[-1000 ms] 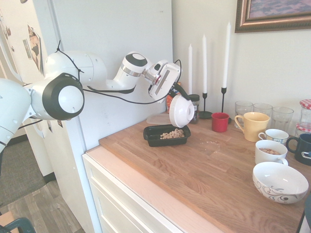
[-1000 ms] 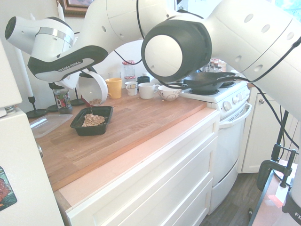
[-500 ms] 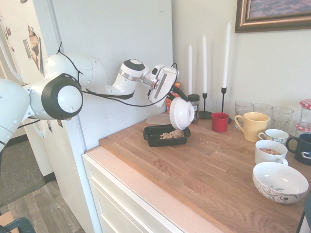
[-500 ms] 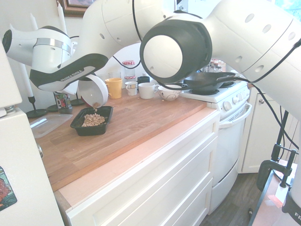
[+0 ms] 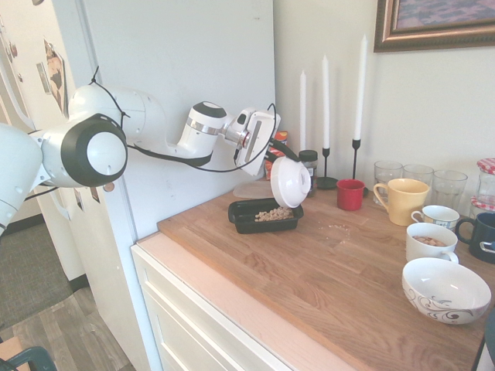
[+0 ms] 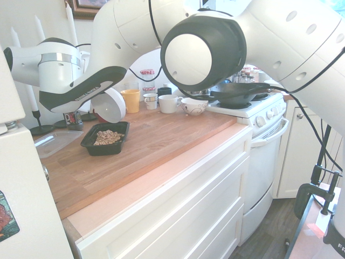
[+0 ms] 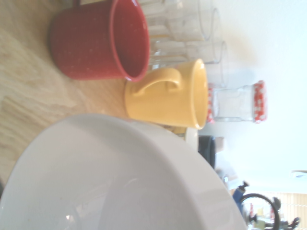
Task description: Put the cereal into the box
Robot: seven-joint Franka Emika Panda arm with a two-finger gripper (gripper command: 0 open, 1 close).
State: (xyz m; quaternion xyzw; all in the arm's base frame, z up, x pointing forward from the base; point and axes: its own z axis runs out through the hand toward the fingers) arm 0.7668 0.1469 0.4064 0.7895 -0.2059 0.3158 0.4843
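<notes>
A tan heap of cereal (image 5: 273, 214) (image 6: 107, 137) lies inside the box (image 5: 241, 222) (image 6: 87, 145), a shallow black tray on the wooden counter. Just above the tray's far end hangs a white bowl (image 5: 291, 182) (image 6: 108, 105), tipped steeply onto its side. My gripper (image 5: 280, 149) is shut on the bowl's rim and holds it from above. The bowl (image 7: 120, 177) also fills the lower part of the wrist view, and the part of its inside that shows there is bare. In the second exterior view the arm hides the fingers.
Behind the tray stand a clear lid (image 6: 54, 143), a dark jar (image 5: 309, 166) and white candles (image 5: 360, 85). To the right are a red mug (image 5: 349, 194) (image 7: 100, 40), a yellow mug (image 5: 402, 199) (image 7: 168, 96), glasses, cups and a patterned bowl (image 5: 445, 289). Crumbs (image 5: 338, 229) lie on the counter.
The bowl has tipped further over the tray, and its outside now faces the second exterior camera. The bits seen at its lip half a second ago are gone from it.
</notes>
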